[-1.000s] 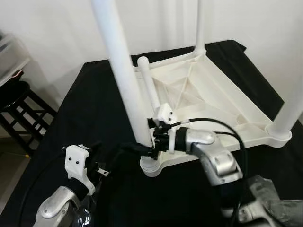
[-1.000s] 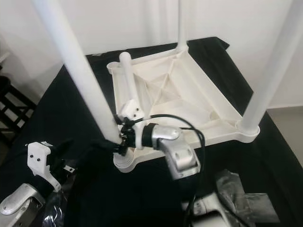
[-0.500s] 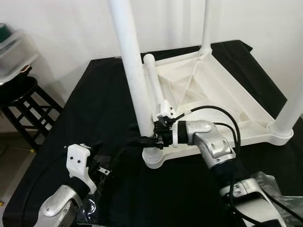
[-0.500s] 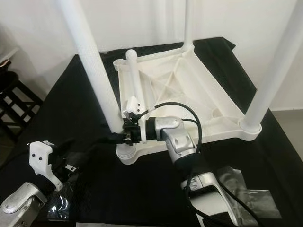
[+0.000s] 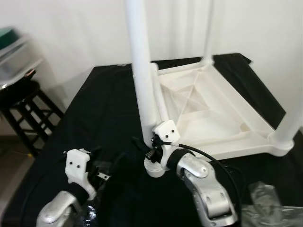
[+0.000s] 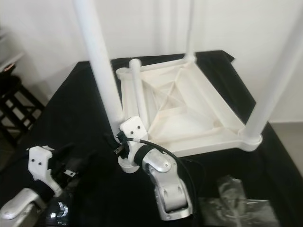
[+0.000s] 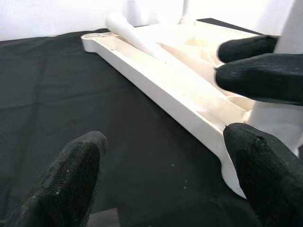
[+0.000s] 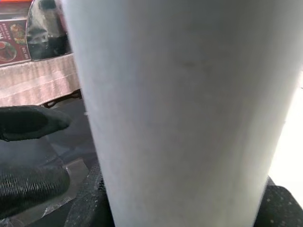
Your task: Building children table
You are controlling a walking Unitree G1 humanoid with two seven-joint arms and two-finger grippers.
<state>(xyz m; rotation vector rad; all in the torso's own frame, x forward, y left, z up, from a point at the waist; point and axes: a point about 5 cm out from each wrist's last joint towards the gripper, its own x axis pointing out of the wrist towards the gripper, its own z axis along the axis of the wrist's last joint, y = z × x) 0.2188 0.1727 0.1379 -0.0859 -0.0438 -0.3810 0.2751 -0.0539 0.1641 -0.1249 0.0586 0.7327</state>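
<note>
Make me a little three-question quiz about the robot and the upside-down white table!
1. True or false: the right gripper is clamped around the near table leg, low down by its socket.
2. How many legs stand upright in the upside-down tabletop?
3. The loose leg lies: A) on the black cloth; B) inside the tabletop; C) in the left gripper.

Key: 1 true; 2 three; 3 B.

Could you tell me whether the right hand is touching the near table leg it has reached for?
Touching. The right wrist view shows the white leg pressed between the right hand's black fingers, with no gap on either side.
</note>
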